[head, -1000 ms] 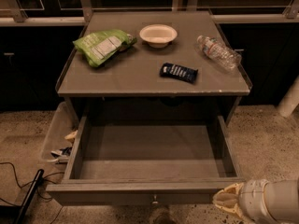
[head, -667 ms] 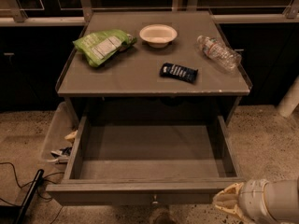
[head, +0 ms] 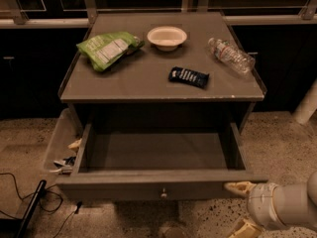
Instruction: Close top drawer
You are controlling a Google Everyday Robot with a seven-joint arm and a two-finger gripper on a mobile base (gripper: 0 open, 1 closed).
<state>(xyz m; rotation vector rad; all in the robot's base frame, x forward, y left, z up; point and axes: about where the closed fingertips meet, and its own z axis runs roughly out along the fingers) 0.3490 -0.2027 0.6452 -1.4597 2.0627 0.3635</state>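
Note:
The top drawer (head: 158, 185) of the grey-brown cabinet stands pulled far out and is empty inside. Its flat front panel has a small round knob (head: 163, 194) at the centre. My gripper (head: 238, 209) is at the lower right, in front of the right end of the drawer front. Its pale fingers are spread apart and hold nothing. The upper finger (head: 240, 187) lies against the front panel near its right corner. The lower finger (head: 243, 229) hangs below the drawer.
On the cabinet top (head: 148, 83) lie a green chip bag (head: 106, 48), a white bowl (head: 167, 36), a dark snack bar (head: 188, 77) and a plastic bottle (head: 230, 56). A clear bin (head: 62, 148) stands at the left, with cables (head: 29, 202) on the floor.
The drawer front has slid a little way in towards the cabinet. My gripper has moved forward with it, staying at the panel's right end.

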